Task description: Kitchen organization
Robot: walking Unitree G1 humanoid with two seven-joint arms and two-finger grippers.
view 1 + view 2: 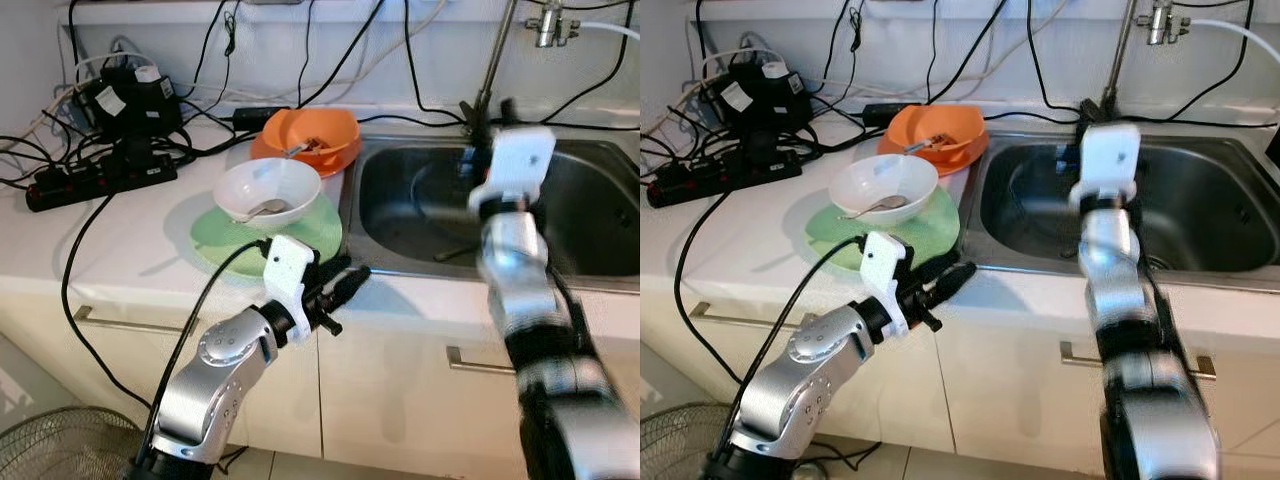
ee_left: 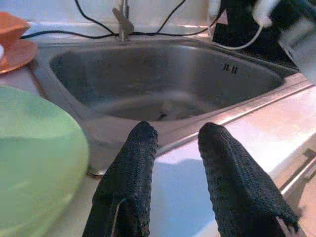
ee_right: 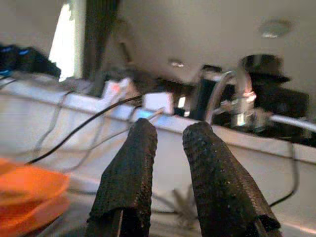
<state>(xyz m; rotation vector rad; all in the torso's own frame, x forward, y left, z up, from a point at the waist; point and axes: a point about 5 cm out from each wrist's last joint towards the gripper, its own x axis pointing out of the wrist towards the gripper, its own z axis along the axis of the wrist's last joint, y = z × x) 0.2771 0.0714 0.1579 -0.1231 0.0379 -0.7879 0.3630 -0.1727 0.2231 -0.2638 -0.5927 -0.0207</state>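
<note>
Hovering at the counter's (image 1: 120,250) front edge, the left hand (image 1: 345,285) sits just beside the green plate (image 1: 300,235), fingers parted, gripping nothing; a white bowl (image 1: 268,190) with a spoon (image 1: 262,209) rests on that plate, an orange bowl (image 1: 310,135) behind it; the right hand (image 3: 165,148) is raised over the sink (image 1: 420,200), fingers slightly apart and empty.
</note>
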